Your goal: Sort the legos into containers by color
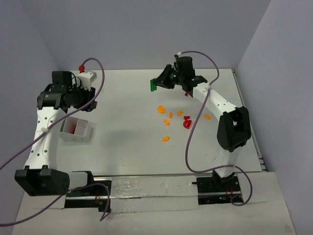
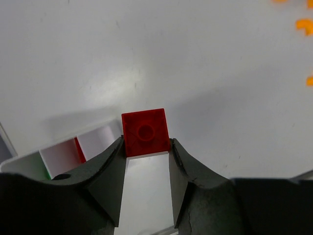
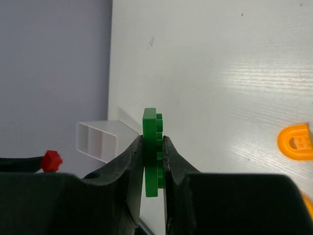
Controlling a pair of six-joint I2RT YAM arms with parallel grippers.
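Top view: the wrist housing hid the left gripper [image 2: 145,147] tips, so only a bit of the red block [image 2: 145,132] they pinched showed there. What lay in the tray [image 1: 80,137] was too small to tell, just a red smudge. Left wrist cam: the fingers [image 2: 105,171] covered most of the tray, and the orange pieces [image 2: 305,24] were cut by the right edge. Right wrist cam: the green block [image 3: 150,142] had its lower part buried betw. the fingers, and an orange half-ring [image 3: 296,142] was clipped at the right edge.

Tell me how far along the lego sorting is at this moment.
Early to midway. Done: the white tray already shows red inside. In hand: the left gripper holds a red square lego above the tray; the right gripper pinches a green lego. Left: orange half-rings and a red half-disc lie loose on the table.
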